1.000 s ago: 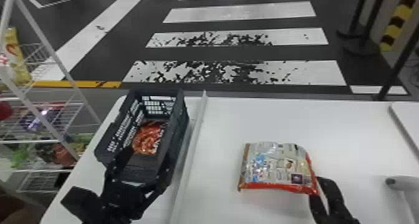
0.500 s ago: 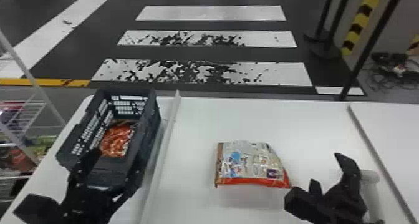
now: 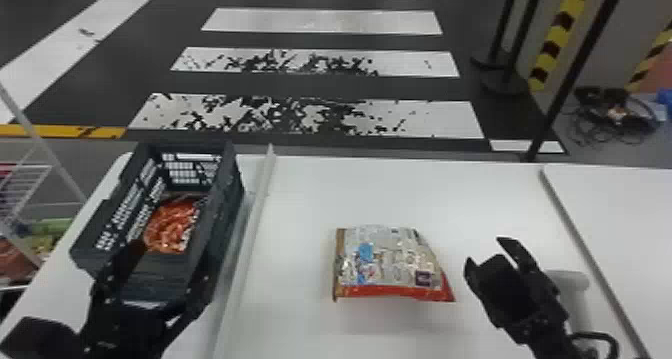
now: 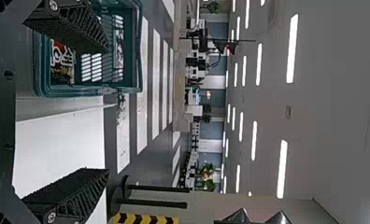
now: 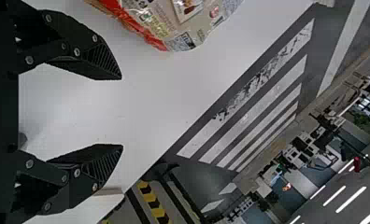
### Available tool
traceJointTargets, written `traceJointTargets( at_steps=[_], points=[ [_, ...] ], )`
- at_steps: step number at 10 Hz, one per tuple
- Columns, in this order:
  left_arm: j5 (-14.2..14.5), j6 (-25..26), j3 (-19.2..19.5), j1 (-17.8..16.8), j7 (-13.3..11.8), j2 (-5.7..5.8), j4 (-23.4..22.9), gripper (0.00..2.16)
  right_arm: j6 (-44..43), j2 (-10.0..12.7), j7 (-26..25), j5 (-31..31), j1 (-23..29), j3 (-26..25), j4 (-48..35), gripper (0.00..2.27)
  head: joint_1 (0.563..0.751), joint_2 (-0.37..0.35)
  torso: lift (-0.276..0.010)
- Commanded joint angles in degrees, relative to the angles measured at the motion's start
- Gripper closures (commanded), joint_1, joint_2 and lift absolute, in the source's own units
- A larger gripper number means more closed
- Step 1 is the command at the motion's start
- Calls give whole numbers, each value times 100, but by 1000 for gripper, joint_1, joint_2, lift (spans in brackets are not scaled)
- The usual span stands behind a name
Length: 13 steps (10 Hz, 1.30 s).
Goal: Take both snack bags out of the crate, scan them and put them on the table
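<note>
One snack bag (image 3: 390,263) lies on the white table, red edge nearest. My right gripper (image 3: 487,255) stands open to its right, apart from it. In the right wrist view, that bag (image 5: 174,23) lies beyond one finger, with nothing between the tips of my right gripper (image 5: 122,112). The other, orange-red snack bag (image 3: 172,228) is inside the dark crate (image 3: 225,198) at the left. My left gripper (image 3: 167,263) is over the crate's near end, open. In the left wrist view, the crate (image 4: 89,92) with its bag (image 4: 61,60) is beyond my left gripper (image 4: 108,109).
A raised strip (image 3: 250,233) runs along the table just right of the crate. A pale scanner-like object (image 3: 570,280) lies behind the right gripper. Wire shelves (image 3: 30,183) stand off the table's left side. A second white surface (image 3: 620,203) adjoins at the right.
My right gripper was at the table bag's right edge; it has moved away to the right and its fingers are now apart from the bag. The head view has turned to the right.
</note>
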Motion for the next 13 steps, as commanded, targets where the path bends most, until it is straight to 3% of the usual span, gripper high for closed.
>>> traceJointTargets(
  at_steps=[1, 2, 3, 4, 6, 10, 13],
  points=[
    [4, 0, 0, 4, 0, 0, 4, 87, -147, 118, 15, -1084, -6, -351, -138, 1693, 695, 51, -92],
    [4, 0, 0, 4, 0, 9, 4, 87, -129, 180, 226, -1796, -6, -632, -217, 2000, 695, 60, -92],
    [4, 0, 0, 4, 0, 9, 4, 87, 12, 224, 612, -2534, 3, -914, -331, 2027, 695, 62, -92],
    [4, 0, 0, -14, 0, 9, 22, 87, 205, 303, 867, -3440, 12, -1204, -401, 2256, 695, 71, -92],
    [4, 0, -44, -49, 0, 9, 48, 87, 135, 417, 1614, -4380, -23, -1441, -331, 2256, 695, 92, -92],
    [4, 0, -79, -76, -9, 27, 74, 87, -94, 637, 2256, -4556, -348, -1230, 135, 2256, 695, 148, -92],
    [-4, 18, -105, -93, -9, 18, 74, 87, -270, 733, 2405, -4626, -700, -834, 706, 2256, 695, 200, -92]
  ],
)
